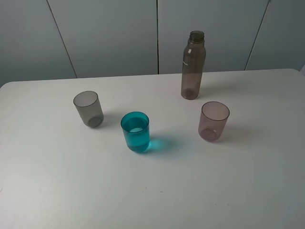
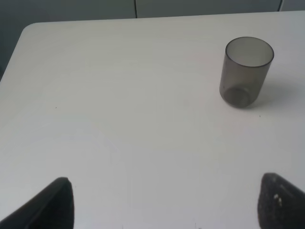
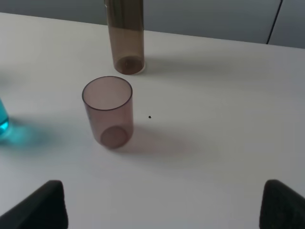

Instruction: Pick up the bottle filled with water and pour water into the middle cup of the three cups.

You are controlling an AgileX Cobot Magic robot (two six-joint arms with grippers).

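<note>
The smoky-brown bottle stands upright and capless at the back of the white table. It looks empty. Its lower part shows in the right wrist view. The teal-blue middle cup stands upright with liquid in it. The smoky grey cup is to its left, also in the left wrist view. The pinkish-mauve cup is to its right, also in the right wrist view. My left gripper and right gripper are open and empty, well back from the cups. Neither arm shows in the exterior high view.
Grey wall panels stand behind the table's far edge. The table's left corner shows in the left wrist view. A small dark speck lies on the table beside the mauve cup.
</note>
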